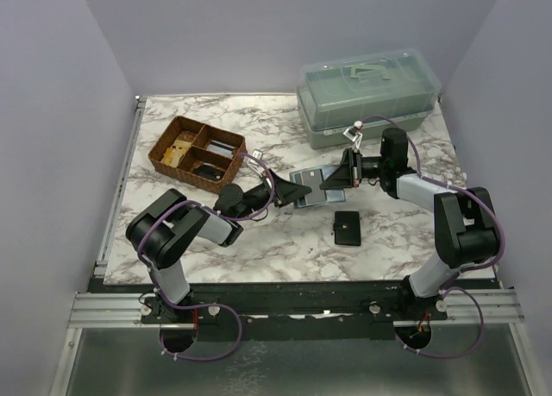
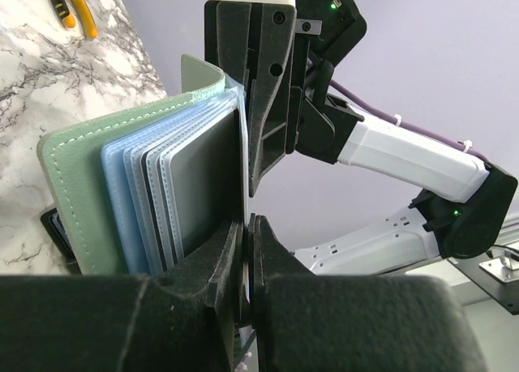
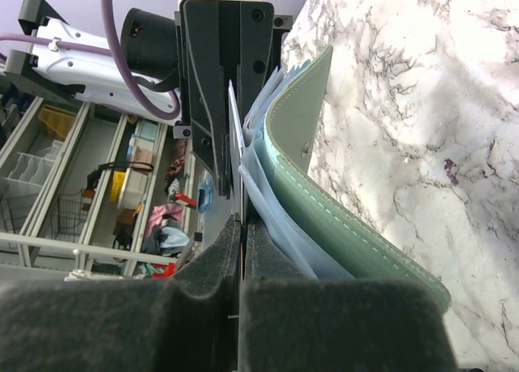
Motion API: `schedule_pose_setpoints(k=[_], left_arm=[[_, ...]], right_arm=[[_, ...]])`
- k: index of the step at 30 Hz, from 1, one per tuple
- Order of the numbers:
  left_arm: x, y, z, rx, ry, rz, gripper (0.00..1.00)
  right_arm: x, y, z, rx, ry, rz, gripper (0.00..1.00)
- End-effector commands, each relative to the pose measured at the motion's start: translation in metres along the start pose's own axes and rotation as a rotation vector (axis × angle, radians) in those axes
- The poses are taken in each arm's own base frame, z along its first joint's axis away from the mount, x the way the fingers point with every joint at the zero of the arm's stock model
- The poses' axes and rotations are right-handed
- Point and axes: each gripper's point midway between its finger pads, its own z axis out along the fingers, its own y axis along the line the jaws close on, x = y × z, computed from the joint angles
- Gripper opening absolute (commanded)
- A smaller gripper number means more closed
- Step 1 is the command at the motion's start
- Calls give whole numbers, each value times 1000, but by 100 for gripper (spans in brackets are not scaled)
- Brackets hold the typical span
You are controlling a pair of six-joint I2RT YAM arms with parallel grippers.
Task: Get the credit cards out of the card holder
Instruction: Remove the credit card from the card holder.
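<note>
Two bulky bystanders on the marble table [image 1: 259,249], a lidded green box [image 1: 366,90] and a wicker basket [image 1: 197,153] — ignore both. Card holder [image 1: 309,189] is mid-table, opened, held up between the arms, with the black wallet [image 1: 347,228] just nearer. Left gripper [image 2: 247,226] and right gripper [image 3: 241,226] are each pinched to a sliver on a thin inner leaf — sleeve or card, can't tell. Cover looks soft, sleeves floppy and slick. Credit cards are likely light and stiff, so take an exposed card edge.

Both arms [image 1: 177,232] have black joints, pale grey shells; purple cables [image 3: 105,23] trail alongside (white zip ties [image 2: 397,119]); the left gripper [image 2: 247,222] and right gripper [image 3: 242,222] are matte black.
</note>
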Motion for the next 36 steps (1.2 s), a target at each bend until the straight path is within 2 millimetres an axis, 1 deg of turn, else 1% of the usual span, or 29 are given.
schedule_pose_setpoints(k=[1, 5, 10, 15, 17, 22, 25, 33, 36], left_arm=[[-10, -54, -10, 194, -20, 79, 12], [-12, -56, -14, 200, -27, 81, 12], [-13, -56, -14, 202, -22, 76, 8], [-14, -57, -11, 208, -20, 73, 0], [-16, -57, -12, 205, -30, 74, 0], [-24, -54, -27, 177, -76, 83, 0], [-26, -56, -30, 175, -80, 91, 0], [-27, -60, -27, 192, -61, 92, 0], [-25, -60, -24, 198, -50, 88, 0]], right_arm=[[-3, -5, -5, 17, -28, -24, 0], [-3, -5, -6, 17, -28, -20, 0], [-3, -5, -6, 11, -25, -20, 0], [-3, -4, -6, 8, -23, -19, 0], [-3, -4, -6, 9, -25, -19, 0], [-4, -4, -9, 12, -33, -19, 0], [-4, -4, -9, 9, -31, -19, 0], [-4, -3, -9, 4, -28, -21, 0], [-2, 2, -10, -24, -14, -29, 0]])
